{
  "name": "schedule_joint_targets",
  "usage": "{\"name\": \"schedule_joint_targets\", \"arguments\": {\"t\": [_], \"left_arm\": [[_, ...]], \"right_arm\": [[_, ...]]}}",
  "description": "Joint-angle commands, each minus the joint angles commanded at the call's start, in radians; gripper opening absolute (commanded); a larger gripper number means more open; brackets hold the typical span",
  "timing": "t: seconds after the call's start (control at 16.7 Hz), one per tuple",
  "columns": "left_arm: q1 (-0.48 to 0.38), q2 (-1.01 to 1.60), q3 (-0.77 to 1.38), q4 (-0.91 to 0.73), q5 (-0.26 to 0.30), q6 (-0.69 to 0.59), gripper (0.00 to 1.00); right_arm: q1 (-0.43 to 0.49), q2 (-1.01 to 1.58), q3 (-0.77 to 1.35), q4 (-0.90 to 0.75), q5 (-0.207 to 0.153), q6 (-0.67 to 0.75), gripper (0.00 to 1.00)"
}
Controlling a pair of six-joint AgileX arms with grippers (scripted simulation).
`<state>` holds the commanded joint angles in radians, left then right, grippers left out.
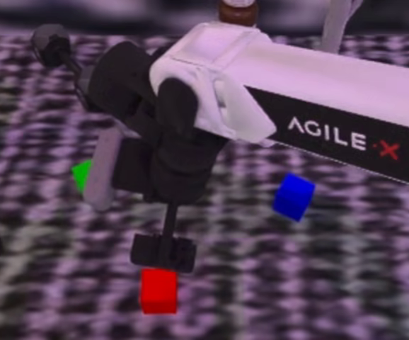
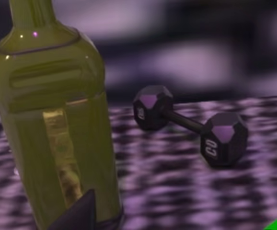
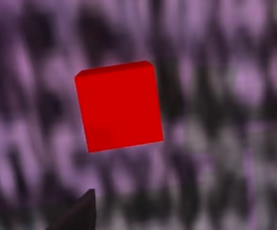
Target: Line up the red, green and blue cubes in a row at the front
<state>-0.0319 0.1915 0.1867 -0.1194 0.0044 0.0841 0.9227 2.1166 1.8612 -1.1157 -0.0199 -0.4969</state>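
Right tool (image 1: 163,253) hangs over the table's front, grip state you cannot tell | red cube (image 1: 158,290) lies just in front | green cube (image 1: 83,173) left, blue cube (image 1: 294,197) right, unaligned

Right arm (image 1: 310,92) reaches in from the table's right edge, across the middle, white forearm link slanting toward the left side. Its wrist bends downward; right gripper (image 1: 163,253) points at the tabletop near the front edge. One dark fingertip (image 3: 78,213) shows in the right wrist view. Left arm not visible from above.
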Motion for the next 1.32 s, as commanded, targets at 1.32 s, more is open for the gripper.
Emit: {"name": "schedule_joint_targets", "arguments": {"t": [1.32], "left_arm": [[-0.211,1.895,1.452,-0.961,-0.003,0.65,1.0]], "right_arm": [[-0.876,-2.025,-1.782,1.058,0.009,0.476,1.0]]}}
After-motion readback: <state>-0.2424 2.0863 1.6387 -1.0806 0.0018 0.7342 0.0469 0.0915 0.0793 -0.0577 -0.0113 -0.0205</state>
